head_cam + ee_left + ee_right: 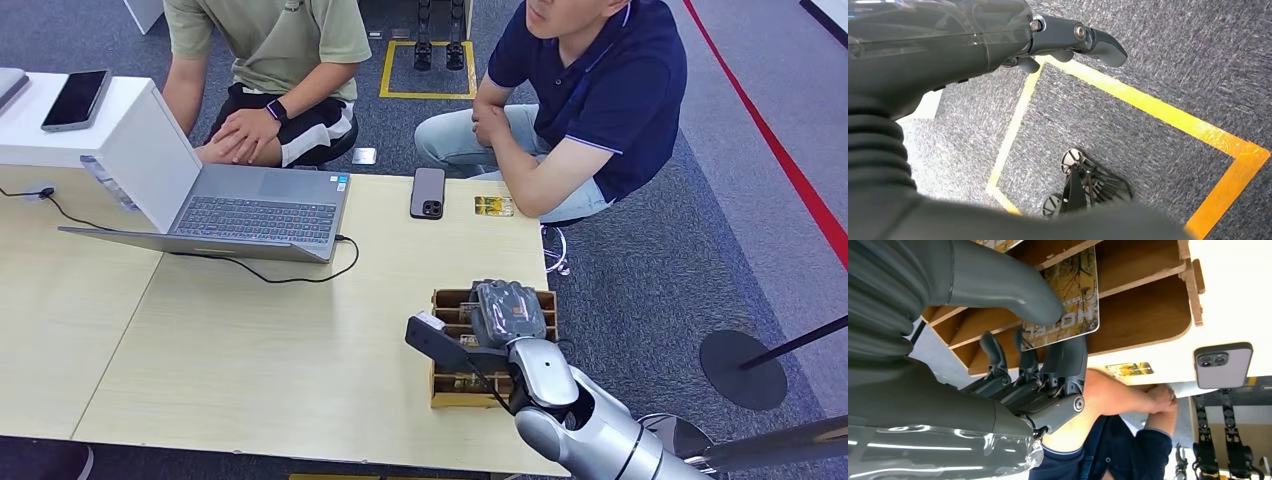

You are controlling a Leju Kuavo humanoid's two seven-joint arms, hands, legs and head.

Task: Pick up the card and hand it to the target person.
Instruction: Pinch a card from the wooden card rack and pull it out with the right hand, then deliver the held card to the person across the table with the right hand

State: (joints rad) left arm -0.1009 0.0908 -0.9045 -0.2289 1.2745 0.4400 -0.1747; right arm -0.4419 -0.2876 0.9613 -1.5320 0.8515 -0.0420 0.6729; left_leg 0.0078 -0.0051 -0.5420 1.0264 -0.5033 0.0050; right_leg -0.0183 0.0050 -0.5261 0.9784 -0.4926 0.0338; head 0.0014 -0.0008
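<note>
Glossy and printed in yellow-brown tree tones, the card (1068, 295) carries pale lettering that reads as "HOTEL", seen reversed in the right wrist view. It looks thin, flat and stiff, with rounded corners. It stands in a slot of a wooden card rack (448, 385) at the near right edge of the table (250, 360). The right hand (505, 312) is down over the rack. Its thick grey thumb (1013, 290) presses one face of the card while the dark fingers (1068, 360) reach up behind the card's lower edge, so the card appears pinched between them, still inside the slot.

Risks, as a judgement: the card is slick and held near one edge, so it could slide out of the pinch as it lifts. If it is drawn out at a slant it could catch on the wooden dividers and drag the light rack along the table or tip it.

A second, similar card (493, 206) lies flat at the far side of the table beside a grey phone (427, 192), just in front of a seated person in a navy shirt (600, 90). Another person in an olive shirt (270, 40) sits behind an open laptop (255, 215).

The left hand (1073, 42) hangs over grey carpet with yellow tape, its fingers loosely apart and holding nothing.
</note>
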